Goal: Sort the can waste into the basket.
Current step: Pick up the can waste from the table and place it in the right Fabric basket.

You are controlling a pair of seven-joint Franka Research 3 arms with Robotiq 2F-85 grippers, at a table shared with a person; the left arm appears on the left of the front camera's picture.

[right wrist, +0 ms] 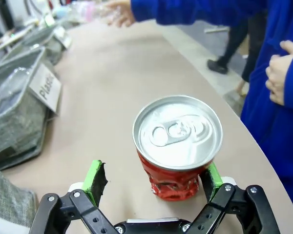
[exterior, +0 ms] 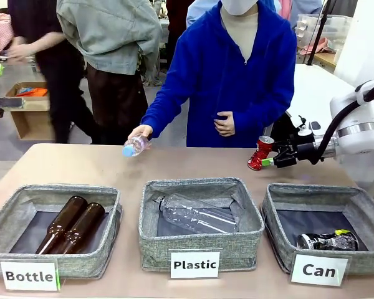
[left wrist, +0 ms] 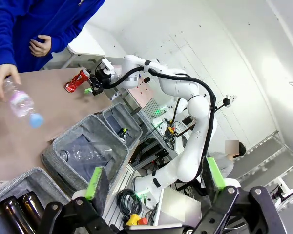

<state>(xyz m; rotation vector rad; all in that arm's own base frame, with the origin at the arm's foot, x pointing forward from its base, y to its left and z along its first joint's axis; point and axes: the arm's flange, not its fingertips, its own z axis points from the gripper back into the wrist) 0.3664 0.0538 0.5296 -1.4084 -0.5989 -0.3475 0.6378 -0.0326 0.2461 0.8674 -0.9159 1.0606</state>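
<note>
Can basket point(exterior: 280, 205): grey fabric bin at the near right of the table, white label "Can" on its front wall.
Black can point(exterior: 327, 241): lies on its side on the dark floor of the Can basket, silver top to the left.
Plastic bin point(exterior: 151, 232): middle bin, 1 clear plastic bottle point(exterior: 193, 215) lies inside it.
Bottle bin point(exterior: 6, 218): left bin, 2 brown glass bottles point(exterior: 71, 223) lie side by side in it.
Left gripper point(left wrist: 154, 183): in the left wrist view its green-padded fingers stand wide apart with nothing between them, above the row of bins.
Table point(exterior: 81, 165): light brown top, all 3 bins stand along its near edge.
Red can point(exterior: 260, 152): dented, stands tilted on the table behind the Can basket, near the far edge.
Right gripper point(right wrist: 154, 178): the fingers are apart, 1 on each side of the red can; the right pad looks to be against the can wall, the left pad is clear of it.
Person's hand point(exterior: 140, 132): holds a clear plastic bottle with blue cap point(exterior: 134, 147) low over the far side of the table, behind the Plastic bin.
Person's other hand point(exterior: 224, 123): held at the front of the blue jacket.
</note>
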